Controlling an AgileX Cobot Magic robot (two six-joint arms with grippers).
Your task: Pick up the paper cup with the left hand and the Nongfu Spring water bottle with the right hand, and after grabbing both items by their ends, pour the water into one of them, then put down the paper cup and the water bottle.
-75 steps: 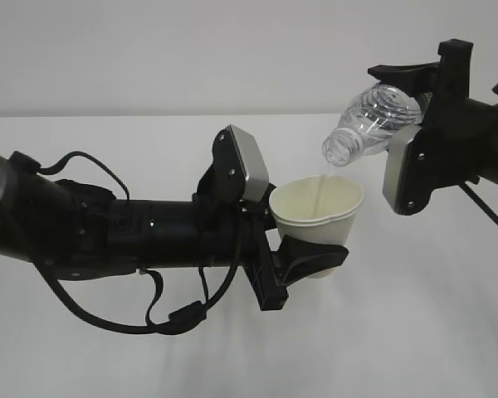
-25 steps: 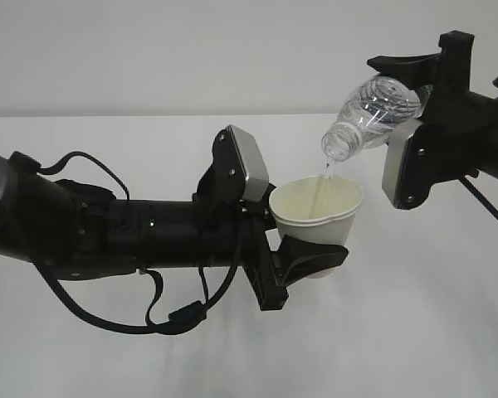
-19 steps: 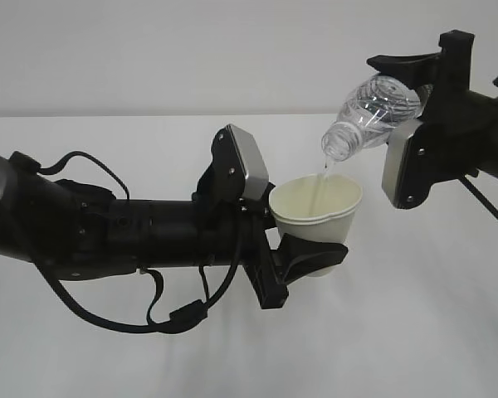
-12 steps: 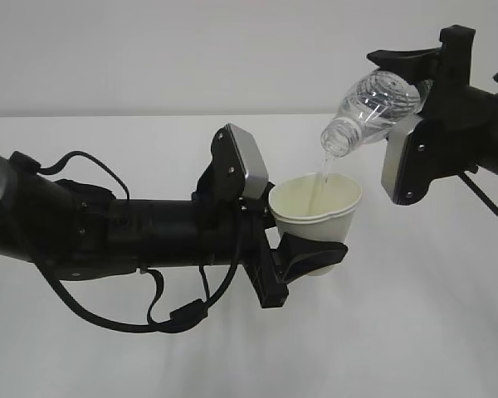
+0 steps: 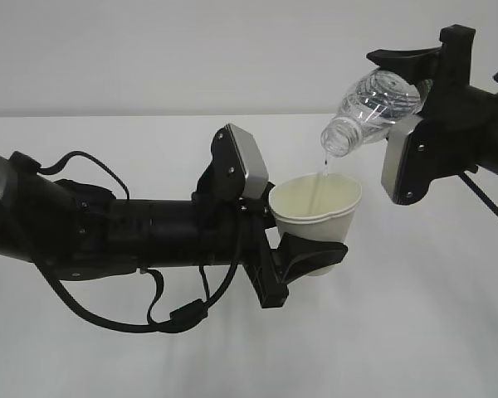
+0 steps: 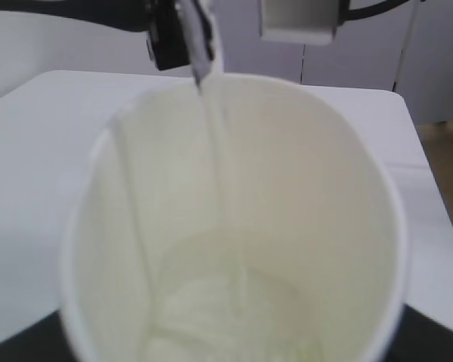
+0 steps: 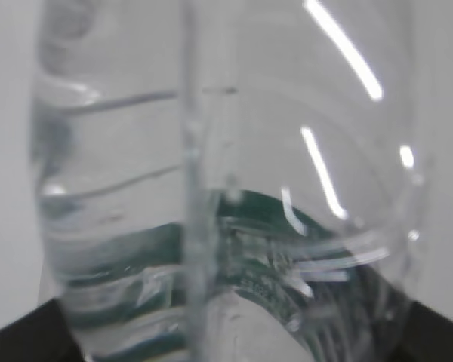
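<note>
My left gripper (image 5: 312, 251) is shut on the lower part of the white paper cup (image 5: 315, 206), holding it upright above the table. In the left wrist view the cup's cream inside (image 6: 302, 196) fills the frame, with water (image 6: 226, 317) pooled at the bottom. My right gripper (image 5: 408, 93) is shut on the base end of the Nongfu Spring water bottle (image 5: 372, 108), tilted with its mouth down-left over the cup's rim. Only a thin trickle (image 5: 323, 172) falls from the mouth. Up close, the clear ribbed bottle (image 7: 226, 151) and its green label (image 7: 249, 241) fill the right wrist view.
The white table (image 5: 398, 332) spreads below both arms, against a plain pale wall. The left arm (image 5: 108, 232) with its looping cables stretches in from the left at cup height. The table's far edge and a darker floor area (image 6: 438, 151) lie to the right in the left wrist view.
The bottle's mouth has risen slightly and the steady stream into the cup has thinned to a trickle. The cup and left arm have stayed still.
</note>
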